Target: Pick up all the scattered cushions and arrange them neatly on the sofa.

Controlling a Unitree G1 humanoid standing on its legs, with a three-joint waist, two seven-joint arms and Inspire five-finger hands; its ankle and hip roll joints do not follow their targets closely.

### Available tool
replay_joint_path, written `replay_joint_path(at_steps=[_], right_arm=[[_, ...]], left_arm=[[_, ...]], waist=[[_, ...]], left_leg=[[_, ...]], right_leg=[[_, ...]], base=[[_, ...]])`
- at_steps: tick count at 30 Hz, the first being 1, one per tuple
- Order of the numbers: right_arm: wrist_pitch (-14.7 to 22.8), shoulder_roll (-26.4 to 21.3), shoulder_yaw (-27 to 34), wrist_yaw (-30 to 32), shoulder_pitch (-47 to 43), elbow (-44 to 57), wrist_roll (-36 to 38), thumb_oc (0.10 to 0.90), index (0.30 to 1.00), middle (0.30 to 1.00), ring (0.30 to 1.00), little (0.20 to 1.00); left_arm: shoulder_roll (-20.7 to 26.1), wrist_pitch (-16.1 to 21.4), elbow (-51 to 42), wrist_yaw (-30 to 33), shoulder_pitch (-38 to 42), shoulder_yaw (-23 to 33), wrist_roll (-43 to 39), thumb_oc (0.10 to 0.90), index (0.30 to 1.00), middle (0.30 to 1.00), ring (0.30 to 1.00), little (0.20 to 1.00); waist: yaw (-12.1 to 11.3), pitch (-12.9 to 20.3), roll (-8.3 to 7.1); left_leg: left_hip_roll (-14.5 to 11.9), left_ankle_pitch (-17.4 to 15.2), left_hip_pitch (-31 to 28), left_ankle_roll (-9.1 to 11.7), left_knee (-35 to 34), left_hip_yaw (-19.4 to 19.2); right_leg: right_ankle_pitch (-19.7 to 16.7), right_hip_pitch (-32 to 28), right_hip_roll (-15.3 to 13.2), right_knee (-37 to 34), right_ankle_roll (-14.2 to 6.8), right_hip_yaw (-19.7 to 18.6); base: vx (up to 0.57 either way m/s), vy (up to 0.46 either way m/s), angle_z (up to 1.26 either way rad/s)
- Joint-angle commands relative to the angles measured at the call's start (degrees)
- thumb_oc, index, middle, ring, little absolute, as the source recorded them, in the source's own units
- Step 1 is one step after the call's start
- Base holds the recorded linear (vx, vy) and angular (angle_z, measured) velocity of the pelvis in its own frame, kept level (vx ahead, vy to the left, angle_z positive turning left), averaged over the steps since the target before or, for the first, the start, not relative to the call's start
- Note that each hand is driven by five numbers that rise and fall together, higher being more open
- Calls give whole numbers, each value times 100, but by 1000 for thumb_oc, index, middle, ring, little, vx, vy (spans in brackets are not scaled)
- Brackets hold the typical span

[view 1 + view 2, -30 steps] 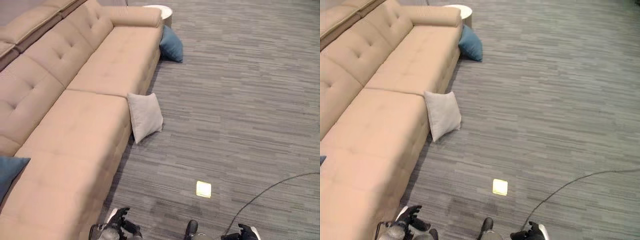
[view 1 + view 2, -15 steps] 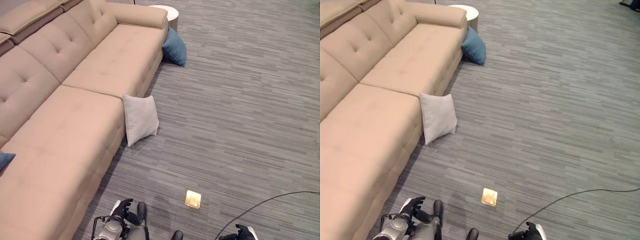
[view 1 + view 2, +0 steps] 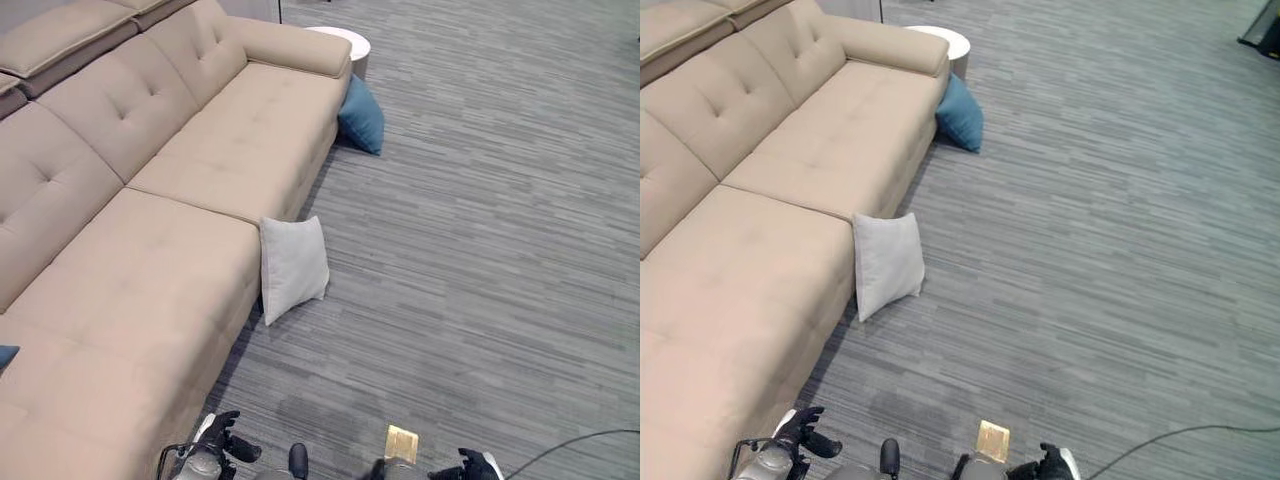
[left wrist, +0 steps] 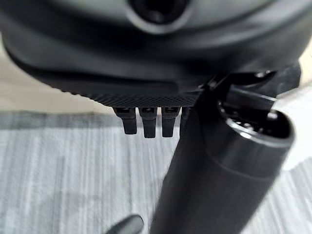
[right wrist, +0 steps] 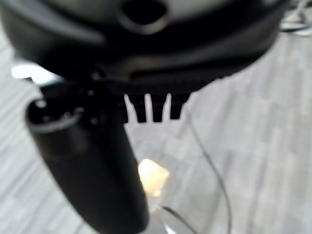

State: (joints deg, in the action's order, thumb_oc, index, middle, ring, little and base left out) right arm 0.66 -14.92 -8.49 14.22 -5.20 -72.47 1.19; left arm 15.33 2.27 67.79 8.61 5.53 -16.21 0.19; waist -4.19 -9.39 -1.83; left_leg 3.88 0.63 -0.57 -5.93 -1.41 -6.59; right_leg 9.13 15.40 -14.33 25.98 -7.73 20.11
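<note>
A light grey cushion (image 3: 293, 265) stands on the carpet, leaning against the front of the long beige sofa (image 3: 190, 170). A blue cushion (image 3: 362, 115) lies on the floor at the sofa's far end, under the armrest. The corner of another blue cushion (image 3: 5, 355) rests on the seat at the near left. My left hand (image 3: 222, 435) hangs low beside the sofa's near corner, fingers (image 4: 146, 122) relaxed and holding nothing. At the lower right hangs my right hand (image 3: 475, 466), open over bare carpet with its fingers (image 5: 151, 109) straight. Both hands are far from the cushions.
A white round side table (image 3: 345, 40) stands behind the sofa's far armrest. A brass floor plate (image 3: 402, 443) is set in the grey carpet between my hands. Open carpet stretches to the right of the sofa. A dark object (image 3: 1265, 30) sits at the far right.
The camera has moved forward: the floor plate has slid toward the picture's bottom. The cushions lie where they were. Both hands stay low and hold nothing.
</note>
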Motion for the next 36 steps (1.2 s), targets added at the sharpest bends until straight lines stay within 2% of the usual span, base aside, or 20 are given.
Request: replay_joint_path(at_steps=[1, 2, 6, 8, 10, 12, 13, 16, 17, 18, 19, 22, 24, 25, 27, 28, 30, 33, 35, 36], right_arm=[[53, -371, 21, 93, -14, 102, -50, 800, 900, 900, 900, 900], [45, -388, 2, 86, -16, 115, -80, 800, 900, 900, 900, 900], [50, -395, -17, 66, 21, 122, -121, 800, 900, 900, 900, 900], [72, -389, -16, 62, 50, 100, -96, 800, 900, 900, 900, 900], [84, -406, 15, 76, 97, 18, -72, 800, 900, 900, 900, 900], [162, -440, 36, 104, 91, 13, 39, 800, 900, 900, 900, 900], [162, -436, 37, 103, 88, 13, 39, 800, 900, 900, 900, 900], [189, -499, -12, 147, 60, 18, 109, 800, 900, 900, 900, 900], [189, -495, -11, 147, 57, 17, 108, 800, 900, 900, 900, 900], [171, -507, -44, 135, 77, -3, 110, 800, 900, 900, 900, 900], [166, -517, -44, 123, 84, -3, 125, 800, 900, 900, 900, 900], [183, -516, -47, 138, 128, 22, 148, 800, 900, 900, 900, 900], [176, -518, -61, 146, 146, 1, 143, 800, 900, 900, 900, 900], [165, -513, -75, 178, 162, -11, 139, 800, 900, 900, 900, 900], [161, -497, -97, 203, 158, -3, 162, 800, 900, 900, 900, 900], [145, -488, -108, 186, 171, 5, 154, 800, 900, 900, 900, 900], [121, -448, -170, 148, 181, 9, 100, 800, 900, 900, 900, 900], [113, -393, -213, 134, 192, -9, 41, 800, 900, 900, 900, 900], [93, -331, -217, 89, 176, -11, -35, 800, 900, 900, 900, 900], [80, -310, -223, 39, 143, -29, -83, 800, 900, 900, 900, 900]], left_arm=[[-135, 207, 32, 58, 111, 42, 106, 800, 900, 900, 900, 900], [-158, 224, 77, 60, 123, 64, 117, 800, 900, 900, 900, 900], [-185, 243, 209, 67, 99, 119, 159, 800, 900, 900, 900, 900], [-202, 238, 238, 69, 95, 129, 151, 800, 900, 900, 900, 900], [-258, 237, 241, 50, 51, 166, 70, 800, 900, 900, 900, 900], [-323, 240, 237, 23, 83, 117, 23, 800, 900, 900, 900, 900], [-319, 240, 237, 23, 86, 117, 23, 800, 900, 900, 900, 900], [-367, 225, 144, 16, 119, 49, -40, 800, 900, 900, 900, 900], [-364, 225, 144, 16, 122, 49, -40, 800, 900, 900, 900, 900], [-385, 235, 112, 15, 140, -13, -47, 800, 900, 900, 900, 900], [-403, 231, 110, 19, 169, -57, -41, 800, 900, 900, 900, 900], [-451, 216, 88, 16, 228, -173, 16, 800, 900, 900, 900, 900], [-470, 215, 93, 18, 251, -206, 49, 800, 900, 900, 900, 900], [-482, 215, 82, 20, 270, -253, 109, 800, 900, 900, 900, 900], [-462, 224, 54, 16, 278, -280, 121, 800, 900, 900, 900, 900], [-453, 218, 62, 10, 254, -267, 110, 800, 900, 900, 900, 900], [-409, 189, 56, 3, 178, -219, 112, 800, 900, 900, 900, 900], [-369, 170, 111, 5, 99, -134, 113, 800, 900, 900, 900, 900], [-304, 163, 165, 4, 21, -14, 105, 800, 900, 900, 900, 900], [-250, 167, 133, -2, 15, 41, 61, 800, 900, 900, 900, 900]], waist=[[34, -32, 79], [105, -75, 54], [148, -38, -17], [174, -6, -33], [173, 104, -34], [172, 88, -15], [191, 108, -33], [110, -3, -46], [128, 14, -68], [97, -23, -89], [100, -41, -98], [102, -38, -157], [90, -56, -137], [56, -37, -75], [-13, -47, -25], [-24, -38, -15], [-50, 18, -52], [-114, 105, -123], [-231, 213, -212], [-291, 205, -246]], left_leg=[[-249, -569, 273, 458, 638, 19], [-196, -646, 150, 509, 640, 99], [-157, -783, -53, 599, 588, 120], [-179, -838, -116, 628, 596, 154], [-318, -923, -200, 763, 716, 210], [-587, -739, 69, 1035, 1627, 153], [-567, -716, 104, 1030, 1625, 168], [-804, -419, 528, 1155, 2635, 136], [-777, -387, 550, 1148, 2613, 146], [-817, -246, 721, 1123, 2845, 172], [-795, -271, 840, 1097, 2857, 197], [-687, -550, 1065, 985, 2376, 90], [-677, -512, 1155, 981, 2070, 14], [-656, -93, 1301, 995, 1339, -98], [-621, 256, 1487, 1046, 1001, -176], [-634, 286, 1471, 1049, 917, -279], [-634, 220, 1376, 990, 952, -369], [-539, 142, 1338, 911, 991, -298], [-446, -52, 1176, 772, 956, -383], [-377, -206, 1056, 667, 962, -395]], right_leg=[[-1021, -465, 161, -1269, -106, 14], [-1275, -307, 90, -1662, -199, -64], [-1502, -449, 37, -2087, -282, 111], [-1476, -489, 103, -2121, -232, 28], [-1424, -629, 229, -2186, -161, 72], [-1255, -934, 430, -2354, 13, 132], [-1265, -910, 409, -2358, 13, 145], [-1075, -1208, 600, -2530, 237, 177], [-1082, -1186, 574, -2531, 234, 189], [-976, -1331, 671, -2607, 325, 153], [-941, -1391, 708, -2659, 343, 139], [-862, -1532, 740, -2775, 297, 124], [-829, -1614, 783, -2812, 280, 112], [-759, -1735, 907, -2884, 258, 94], [-677, -1865, 1049, -2917, 263, 31], [-614, -1910, 1111, -2898, 275, -2], [-506, -1993, 1155, -2825, 309, -63], [-398, -2049, 1148, -2691, 308, -85], [-292, -2062, 1045, -2318, 217, -108], [-298, -1931, 901, -1746, 72, -73]], base=[[279, -172, 15], [204, -127, 11], [208, -158, 25], [209, -172, 7], [286, -303, 14], [218, -308, 39], [65, -166, 29], [77, -173, 6], [133, -166, -7], [133, -131, -10], [210, -169, -5], [179, -70, 1], [164, -17, 17], [192, -1, 19], [216, -8, 4], [191, 8, -6], [183, 36, -11], [231, 52, -31], [316, 126, -32], [178, 105, -17]])
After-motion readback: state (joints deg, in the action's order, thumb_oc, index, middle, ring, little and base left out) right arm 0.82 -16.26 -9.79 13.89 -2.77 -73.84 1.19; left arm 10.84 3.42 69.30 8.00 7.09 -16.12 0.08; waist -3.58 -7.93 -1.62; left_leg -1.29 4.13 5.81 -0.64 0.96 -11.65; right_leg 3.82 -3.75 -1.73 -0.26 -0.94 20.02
